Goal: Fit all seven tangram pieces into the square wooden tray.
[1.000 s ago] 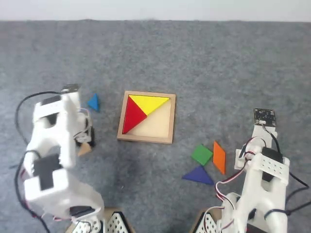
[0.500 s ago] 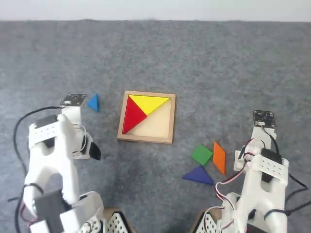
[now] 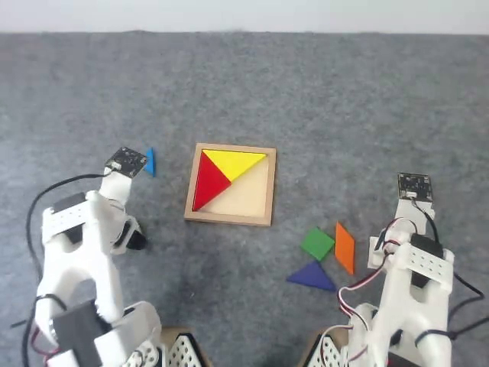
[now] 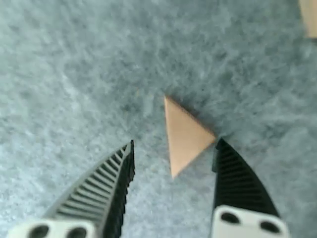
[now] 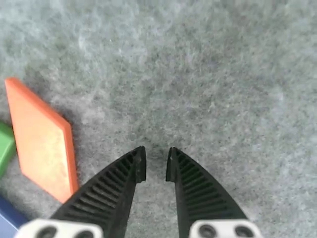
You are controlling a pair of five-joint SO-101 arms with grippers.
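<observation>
Tray point(image 3: 229, 217) holds two: red triangle point(image 3: 207, 183), yellow triangle point(image 3: 236, 161). Five loose pieces point(image 3: 317, 244) outside.

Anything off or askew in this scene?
Nothing stands out. The red triangle and yellow triangle lie flat in the tray; the green square, orange piece, dark blue triangle, light blue triangle and tan triangle lie flat outside.

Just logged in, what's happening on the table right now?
The left hand is open over a tan triangle on the carpet, not yet gripping it. The tray holds the red triangle and the yellow triangle. The right hand sits slightly open and empty beside the orange piece; the green square, dark blue triangle and light blue triangle lie outside.
</observation>
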